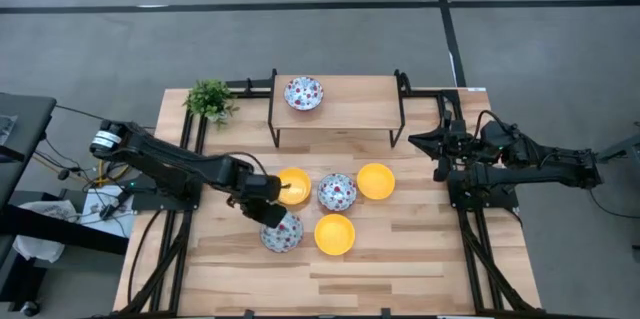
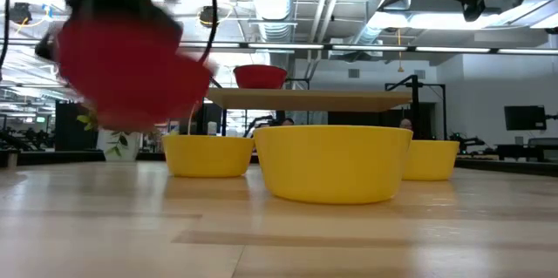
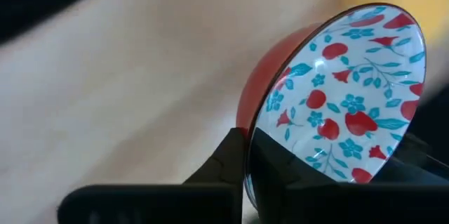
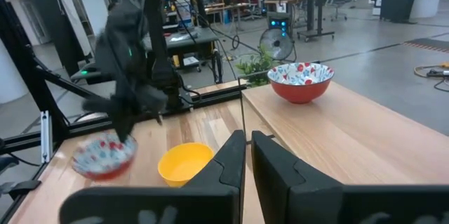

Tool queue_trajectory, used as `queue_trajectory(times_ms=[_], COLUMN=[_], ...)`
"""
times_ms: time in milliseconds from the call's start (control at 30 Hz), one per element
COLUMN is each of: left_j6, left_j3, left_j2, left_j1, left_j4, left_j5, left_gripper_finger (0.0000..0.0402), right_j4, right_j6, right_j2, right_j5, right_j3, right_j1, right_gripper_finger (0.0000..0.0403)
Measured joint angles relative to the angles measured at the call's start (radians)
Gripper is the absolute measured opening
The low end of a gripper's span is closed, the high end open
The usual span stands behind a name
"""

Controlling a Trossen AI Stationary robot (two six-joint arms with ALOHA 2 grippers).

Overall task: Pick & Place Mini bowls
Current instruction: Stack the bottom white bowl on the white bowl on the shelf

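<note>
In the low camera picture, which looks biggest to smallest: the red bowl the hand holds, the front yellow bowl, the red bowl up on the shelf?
1. Front yellow bowl
2. Held red bowl, blurred, nearly as big
3. Shelf bowl, smallest

Nearness to the camera causes this; from above the bowls look alike in size.

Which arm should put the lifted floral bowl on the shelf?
Left. Its gripper is already shut on that floral bowl's rim, clear of the table in the low view. The right gripper is parked at the right edge, holding nothing. The shelf has bare space beside the bowl already there.
</note>
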Motion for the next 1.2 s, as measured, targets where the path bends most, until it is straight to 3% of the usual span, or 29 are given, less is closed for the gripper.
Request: queue_trajectory(times_ms=[167,333,500,667,967,1200], left_j6=[-0.052,-0.056,-0.003,0.08,0.234,0.341], left_j3=[0.084,0.194,0.308,0.429,0.714,0.9], left_j2=[-0.114,-0.158,-0.147,-0.139,-0.14,-0.054], left_j1=[-0.003,0.014,0.081,0.185,0.429,0.611], left_j4=[-0.009,-0.005,-0.001,-0.018,-0.225,-0.23], left_j5=[0.022,-0.107,-0.156,-0.155,-0.16,-0.117], left_gripper_finger=[0.0007,0.0007,0.0006,0.0006,0.0005,0.0005], right_j4=[0.0,0.003,0.002,0.0,-0.005,-0.005], right_j6=[-0.005,-0.015,-0.016,-0.016,-0.016,-0.015], right_j2=[0.0,0.0,0.0,0.0,0.0,0.0], right_j5=[0.0,0.0,0.0,0.0,0.0,0.0], right_j3=[0.0,0.0,0.0,0.0,0.0,0.0], right_j1=[0.0,-0.002,-0.003,-0.003,-0.003,-0.003], right_gripper_finger=[0.0017,0.0017,0.0017,0.0017,0.0017,0.0017])
